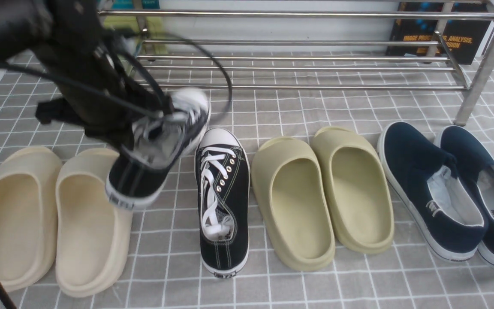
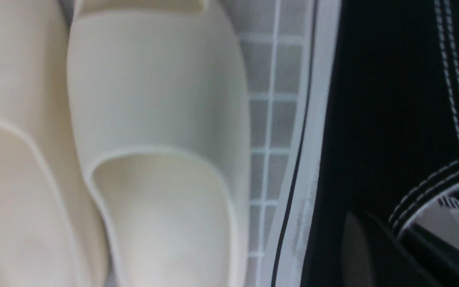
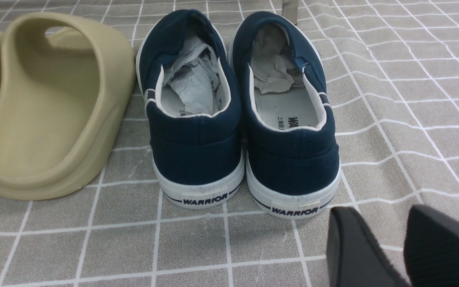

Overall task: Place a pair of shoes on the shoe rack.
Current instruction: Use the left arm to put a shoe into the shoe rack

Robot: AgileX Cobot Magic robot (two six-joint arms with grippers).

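My left gripper [image 1: 155, 128] is shut on one black canvas sneaker [image 1: 161, 150] at its collar and holds it tilted, toe up, above the cloth, in front of the shoe rack [image 1: 298, 66]. In the left wrist view the sneaker's black side and white sole [image 2: 393, 99] fill the right of the frame, with one dark finger [image 2: 357, 247] against the canvas. The other black sneaker [image 1: 223, 197] lies on the cloth just to the right, toe toward the rack. My right gripper [image 3: 379, 213] is open and empty, low over the cloth near the heels of the navy slip-ons.
Beige slides [image 1: 54, 219] lie under and left of the lifted sneaker and show in the left wrist view [image 2: 157, 119]. Olive slides [image 1: 320, 193] and navy slip-ons [image 1: 448, 189] lie to the right; both show in the right wrist view [image 3: 54, 107] [image 3: 237, 115]. A book [image 1: 435, 30] stands behind the rack.
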